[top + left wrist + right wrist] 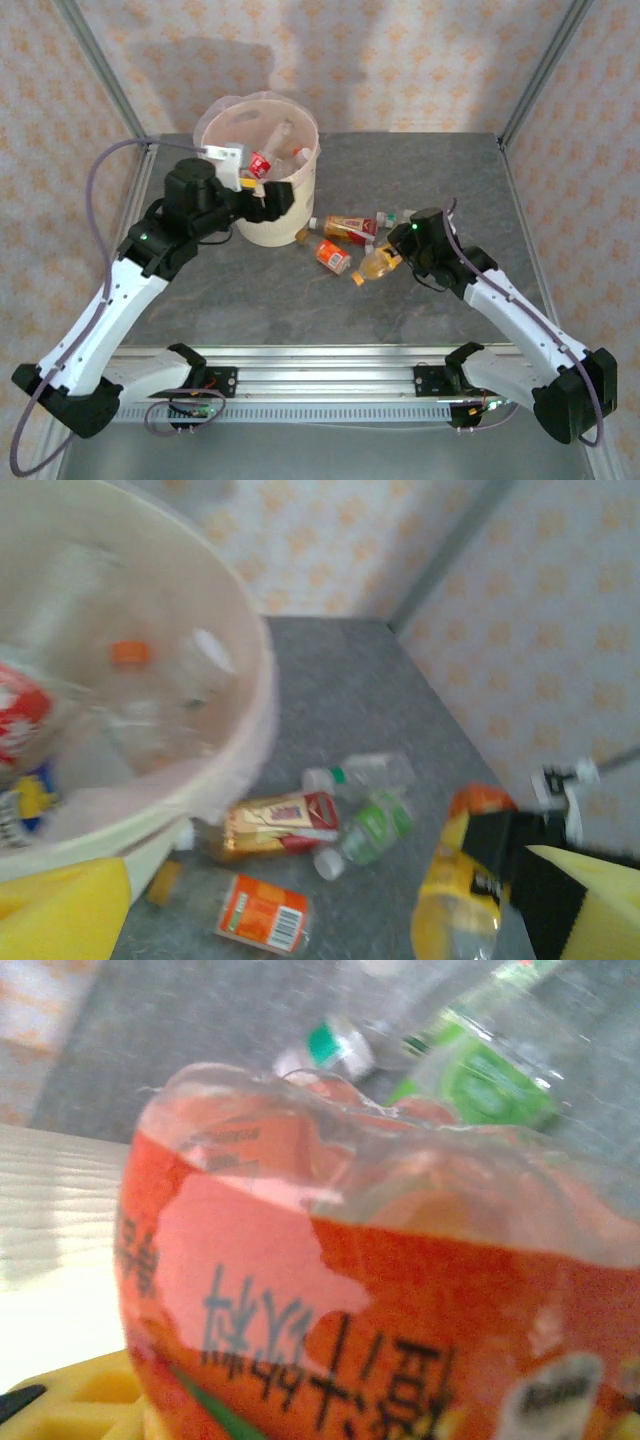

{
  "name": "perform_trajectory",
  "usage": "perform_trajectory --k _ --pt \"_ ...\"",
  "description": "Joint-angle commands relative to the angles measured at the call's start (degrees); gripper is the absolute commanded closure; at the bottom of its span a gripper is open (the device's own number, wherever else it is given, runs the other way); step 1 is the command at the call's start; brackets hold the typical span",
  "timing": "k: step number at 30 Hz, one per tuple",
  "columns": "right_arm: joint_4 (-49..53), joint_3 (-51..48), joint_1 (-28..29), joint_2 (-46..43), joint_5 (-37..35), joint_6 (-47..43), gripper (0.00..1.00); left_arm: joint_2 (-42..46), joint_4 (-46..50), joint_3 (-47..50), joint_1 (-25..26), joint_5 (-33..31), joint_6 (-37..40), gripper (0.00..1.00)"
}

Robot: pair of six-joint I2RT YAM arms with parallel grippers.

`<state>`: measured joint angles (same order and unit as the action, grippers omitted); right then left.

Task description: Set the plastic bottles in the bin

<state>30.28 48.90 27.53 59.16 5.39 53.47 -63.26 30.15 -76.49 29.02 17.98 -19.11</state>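
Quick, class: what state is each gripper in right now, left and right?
Left gripper: open, holding nothing, at the bin rim.
Right gripper: closed on an orange-labelled bottle.

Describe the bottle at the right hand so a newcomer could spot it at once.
Find the cream bin at the back left of the table; loose bottles lie just right of its base. The yellow-tinted bottle is the one nearest the right arm, gripped by the right hand; every neighbour lies untouched.
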Motion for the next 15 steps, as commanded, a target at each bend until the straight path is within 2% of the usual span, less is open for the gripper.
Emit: perform_trajectory --k 1,5,9,12,15 --pt "1.3 5.0 -0.3 2.0 1.1 -2.9 0.45 -2.6 2.3 -1.6 4.5 2.8 6.1 0.00" --pt "-0.1 8.7 -0.3 4.6 3.5 -3.7 0.45 -5.9 2.1 -1.8 10.1 2.2 11.0 0.00" --pt "-2.0 11.4 -0.3 6.7 6.3 -3.8 0.45 -10.8 3.9 -3.9 15.0 -3.3 14.9 0.00" --pt "-3.1 12.5 -0.3 7.4 7.3 -3.5 0.45 -15.5 6.6 -6.9 17.3 -6.3 16.8 0.00" --pt "-3.6 13.3 -0.3 7.6 7.9 -3.2 0.45 -19.5 7.9 -9.2 18.8 -6.7 18.0 0.00"
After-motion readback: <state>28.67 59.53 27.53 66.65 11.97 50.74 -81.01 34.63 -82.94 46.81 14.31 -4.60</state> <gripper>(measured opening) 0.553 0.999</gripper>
